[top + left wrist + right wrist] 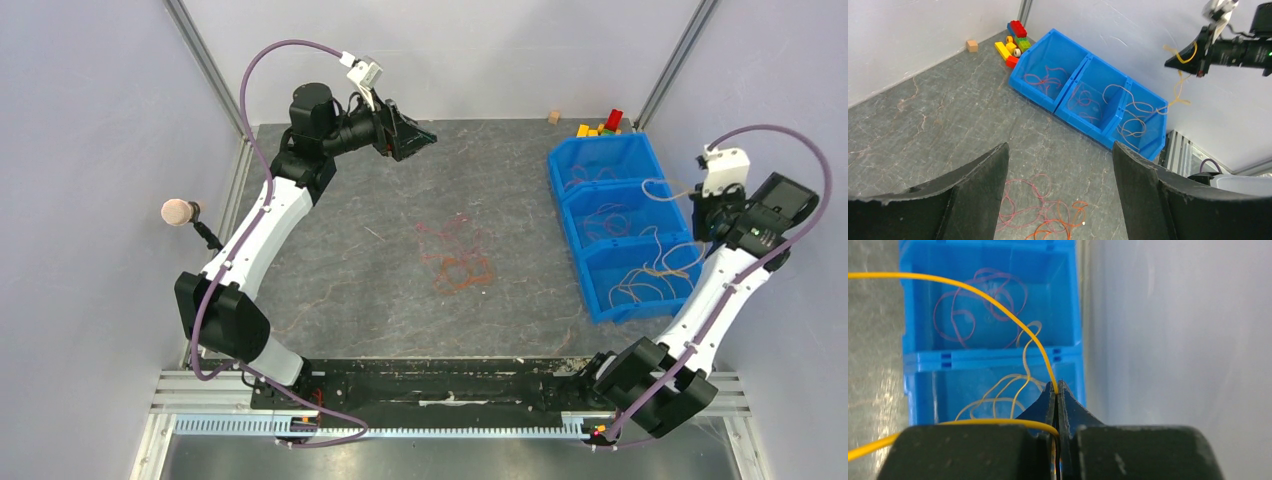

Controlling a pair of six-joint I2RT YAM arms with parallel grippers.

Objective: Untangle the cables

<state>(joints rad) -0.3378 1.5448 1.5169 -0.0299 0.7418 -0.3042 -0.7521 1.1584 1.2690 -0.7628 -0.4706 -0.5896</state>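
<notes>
Overhead view of a grey table (330, 290). Near the middle of the frame lies a loose tangle (455, 255) of red and orange cables, with curly loops crossing one another and neither gripper touching it. To the right stands a blue bin (565, 200) with three compartments, each holding more thin cables. At the right edge of the frame, above the bin, the right gripper (1057, 389) is pinched tight on one yellow cable (998, 302). This cable arcs away and droops toward the bin. In the upper left, the left gripper (1060, 150) hangs high with its jaws spread wide, holding nothing. Toy blocks (600, 125) sit by the far wall. The cables look feather-light, limp and springy. They will likely snag on each other, so a free end or an outer loop seems the best place to pinch.
</notes>
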